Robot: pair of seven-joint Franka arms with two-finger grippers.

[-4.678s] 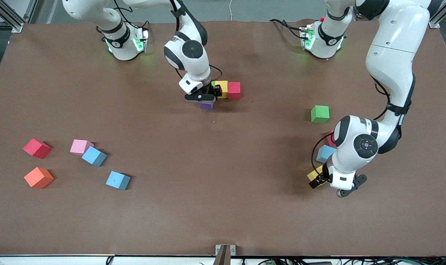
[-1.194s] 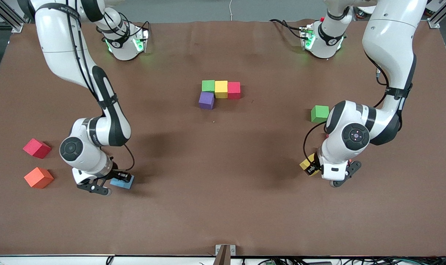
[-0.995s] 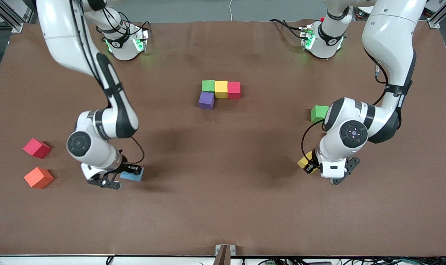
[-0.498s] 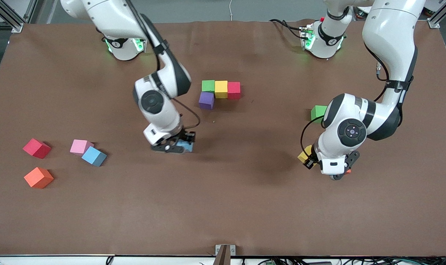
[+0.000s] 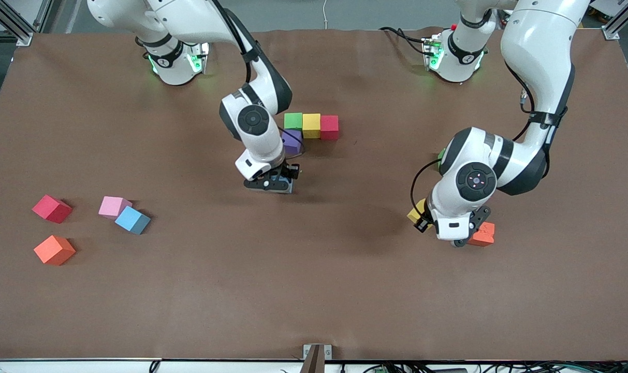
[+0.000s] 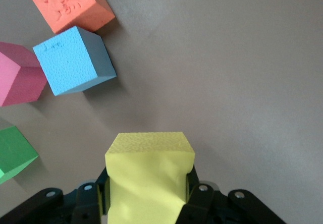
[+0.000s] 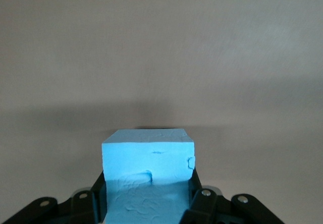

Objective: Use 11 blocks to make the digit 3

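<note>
Carrying step: the right hand (image 5: 277,182), at frame centre, pinches a blue block (image 7: 148,171) over the table (image 5: 314,290) just below the purple block (image 5: 293,140) of the started digit 3 (image 5: 308,129), its judged next seat, while the left hand (image 5: 438,223), at right, pinches a yellow block (image 6: 149,176).

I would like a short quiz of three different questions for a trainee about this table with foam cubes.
1. True or false: the left pincer holds a yellow foam cube.
2. Which colour is the foam cube in the right pincer? A) pink B) light blue C) orange
3. Fill in: beside the row of green foam cube, yellow foam cube and red foam cube, one ____ foam cube touches it.

Key: 1 true. 2 B, the light blue foam cube. 3 purple.
</note>
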